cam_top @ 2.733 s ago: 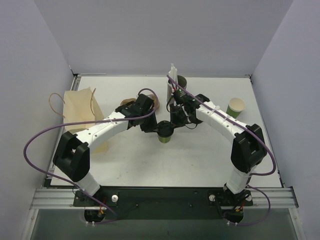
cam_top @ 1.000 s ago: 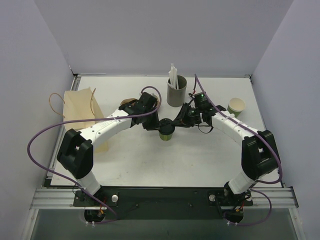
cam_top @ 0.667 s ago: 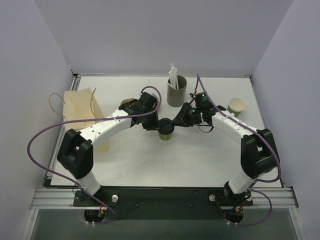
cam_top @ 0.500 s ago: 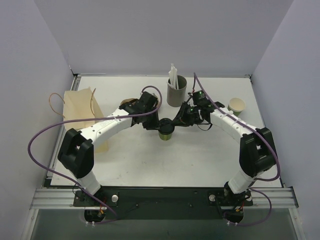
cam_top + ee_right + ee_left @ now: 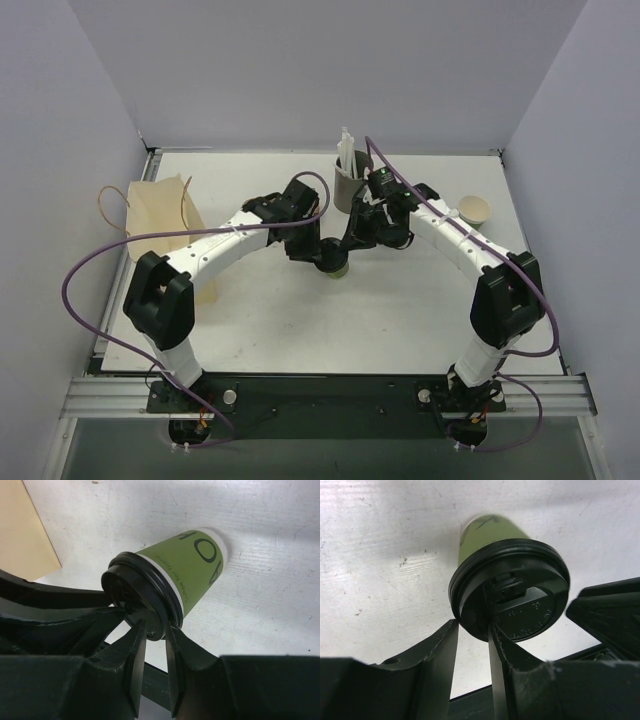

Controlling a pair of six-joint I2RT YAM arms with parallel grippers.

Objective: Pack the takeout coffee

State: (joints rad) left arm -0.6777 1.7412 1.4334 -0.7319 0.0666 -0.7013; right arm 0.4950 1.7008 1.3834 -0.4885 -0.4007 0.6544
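The white surface (image 5: 300, 330) carries everything. A tan paper bag (image 5: 155, 225) with loop handles lies well to the left of the grey cup (image 5: 347, 190), near the surface's left edge. The left arm (image 5: 210, 250) and right arm (image 5: 460, 245) both reach inward and meet just in front of the grey cup, on its near side.

The grey cup stands upright toward the back, with white straws (image 5: 346, 150) sticking out of it. An open green cup (image 5: 472, 211) with a tan rim stands apart to its right.

The takeout coffee (image 5: 192, 562) sits just in front of the grey cup, between the two grippers, its base apparently on the surface and its black lid (image 5: 525, 610) on.

The right gripper (image 5: 155, 626) is nearly closed, its fingertips at the lid's rim. The left gripper (image 5: 473, 628) straddles the opposite rim with a narrow gap; whether it presses the lid I cannot tell.
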